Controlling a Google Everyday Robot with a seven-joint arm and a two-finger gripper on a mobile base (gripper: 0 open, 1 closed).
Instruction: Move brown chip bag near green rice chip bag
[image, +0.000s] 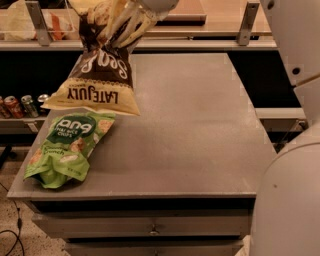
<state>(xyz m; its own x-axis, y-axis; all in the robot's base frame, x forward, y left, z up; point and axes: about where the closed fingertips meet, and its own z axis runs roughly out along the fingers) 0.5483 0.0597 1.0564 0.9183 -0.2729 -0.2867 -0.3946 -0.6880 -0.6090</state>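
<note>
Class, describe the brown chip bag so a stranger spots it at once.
Start at the grey table, far-left side. There the gripper holds the brown chip bag hanging upside down near the green rice chip bag. Only it is dark brown with cream ends.

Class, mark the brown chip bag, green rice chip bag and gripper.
brown chip bag (100, 75): camera view, on its dark middle.
green rice chip bag (75, 127): camera view, on its white logo.
gripper (120, 32): camera view, top left, between fingertips pinching brown chip bag.

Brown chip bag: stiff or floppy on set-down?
Likely floppy: the brown chip bag hangs crinkled from the gripper, shut on its upper end above the table, back left. Probably light, one pinch carries it. It may slump onto the green rice chip bag.
</note>
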